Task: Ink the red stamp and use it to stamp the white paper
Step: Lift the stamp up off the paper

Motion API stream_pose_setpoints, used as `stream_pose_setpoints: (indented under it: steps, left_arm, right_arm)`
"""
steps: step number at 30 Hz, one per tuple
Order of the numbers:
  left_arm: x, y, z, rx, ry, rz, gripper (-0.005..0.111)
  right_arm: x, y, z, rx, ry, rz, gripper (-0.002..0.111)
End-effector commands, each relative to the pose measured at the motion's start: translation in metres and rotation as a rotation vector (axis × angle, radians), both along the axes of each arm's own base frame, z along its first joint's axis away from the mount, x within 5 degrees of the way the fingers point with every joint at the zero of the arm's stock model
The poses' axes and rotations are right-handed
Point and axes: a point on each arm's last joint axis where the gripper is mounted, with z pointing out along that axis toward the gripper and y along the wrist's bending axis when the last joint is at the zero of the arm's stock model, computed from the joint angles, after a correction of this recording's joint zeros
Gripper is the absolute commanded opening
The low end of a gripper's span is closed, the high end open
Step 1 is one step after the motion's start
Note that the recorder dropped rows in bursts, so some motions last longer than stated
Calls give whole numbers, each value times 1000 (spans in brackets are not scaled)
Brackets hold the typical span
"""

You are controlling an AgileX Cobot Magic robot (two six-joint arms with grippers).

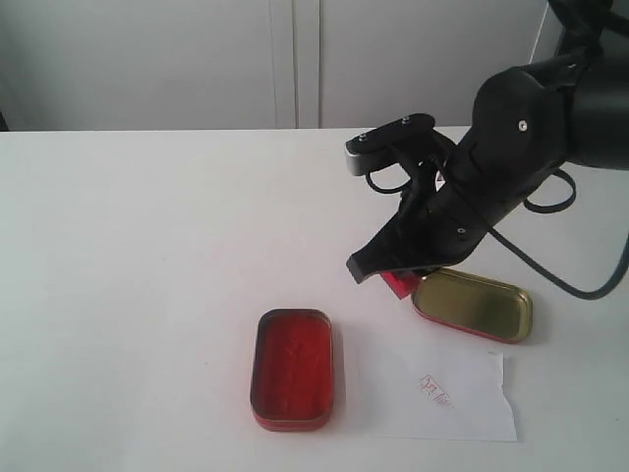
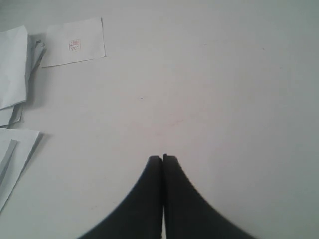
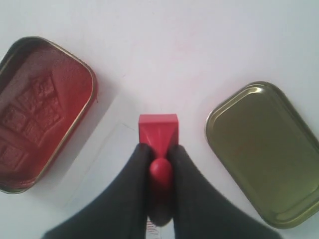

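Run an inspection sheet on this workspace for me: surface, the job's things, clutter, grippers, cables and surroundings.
Surface: white table, no spills seen.
Job's things: red stamp gripped by its handle, near the lid; white paper lies flat and bears a red mark; ink tin open, its gold-lined lid lying apart.
Clutter: loose paper sheets and a stamped slip in the left wrist view.
Grippers: right gripper shut on the red stamp; left gripper shut, empty.
Cables: black cable loops off the right arm, clear of the tins.
Surroundings: white cabinet doors behind the table.
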Motion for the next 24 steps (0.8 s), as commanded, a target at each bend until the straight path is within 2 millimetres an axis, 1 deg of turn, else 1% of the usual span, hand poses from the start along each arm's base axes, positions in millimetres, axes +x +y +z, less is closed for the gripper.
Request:
stream_pose_setpoints:
  steps: [1,5,11,24]
  left_arm:
    - [0,0,-1,-13,-1,0,0]
    - [0,0,-1,-13,-1,0,0]
    - [0,0,-1,-13,-1,0,0]
    - [0,0,-1,-13,-1,0,0]
  right_arm:
    - [3,-3,6,12,-36,-12,0]
    - [8,-5,8,35,-63,-30,0]
    - [15,-13,10,117,-59,-111,0]
    - [28,-28,15,305,-41,-179,0]
